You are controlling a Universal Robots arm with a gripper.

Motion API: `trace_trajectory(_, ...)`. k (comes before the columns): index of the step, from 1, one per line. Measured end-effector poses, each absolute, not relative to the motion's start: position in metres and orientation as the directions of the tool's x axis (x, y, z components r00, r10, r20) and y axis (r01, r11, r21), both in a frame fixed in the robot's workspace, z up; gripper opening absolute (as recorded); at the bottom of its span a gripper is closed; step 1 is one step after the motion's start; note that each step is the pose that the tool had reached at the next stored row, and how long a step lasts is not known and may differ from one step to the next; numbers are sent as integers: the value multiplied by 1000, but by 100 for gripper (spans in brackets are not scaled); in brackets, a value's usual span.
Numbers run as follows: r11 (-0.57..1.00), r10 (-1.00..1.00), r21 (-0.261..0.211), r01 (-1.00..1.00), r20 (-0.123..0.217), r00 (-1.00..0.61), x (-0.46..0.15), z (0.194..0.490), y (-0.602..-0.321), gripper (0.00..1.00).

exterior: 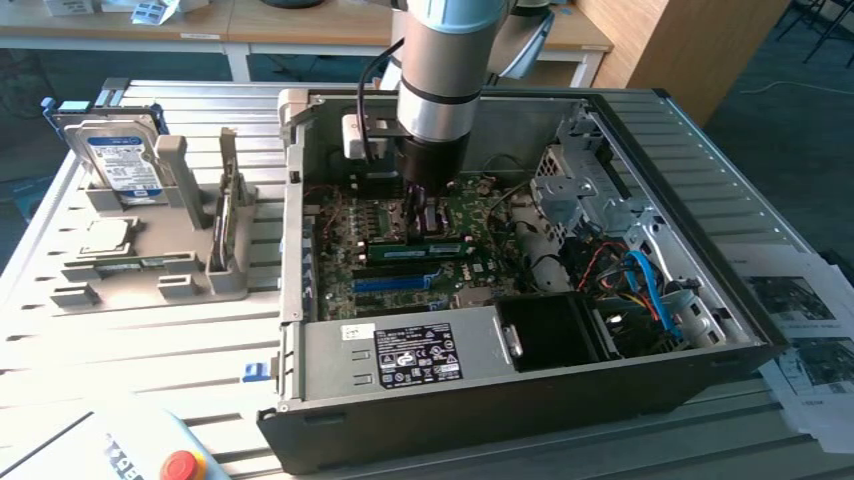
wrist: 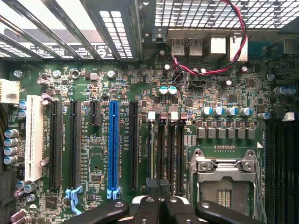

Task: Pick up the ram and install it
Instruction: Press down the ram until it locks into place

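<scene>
Exterior view looks down from above at the open case; wrist view hangs close over its motherboard.

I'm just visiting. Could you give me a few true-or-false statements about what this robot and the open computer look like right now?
1. The arm reaches down inside the open computer case. True.
2. The end effector is wide open. False: it is shut.
3. A hard drive stands in the grey holder outside the case. True.
4. The long blue slot on the motherboard has a card in it. False: it is empty.
</scene>
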State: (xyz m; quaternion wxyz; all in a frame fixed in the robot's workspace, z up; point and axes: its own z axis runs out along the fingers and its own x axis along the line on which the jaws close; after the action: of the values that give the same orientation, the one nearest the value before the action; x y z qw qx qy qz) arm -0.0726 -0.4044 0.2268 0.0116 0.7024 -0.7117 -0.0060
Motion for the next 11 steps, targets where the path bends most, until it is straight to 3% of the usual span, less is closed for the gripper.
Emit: trace_trajectory(11,13,-1000,25,-1000,8,-13,-73,225,-404,10)
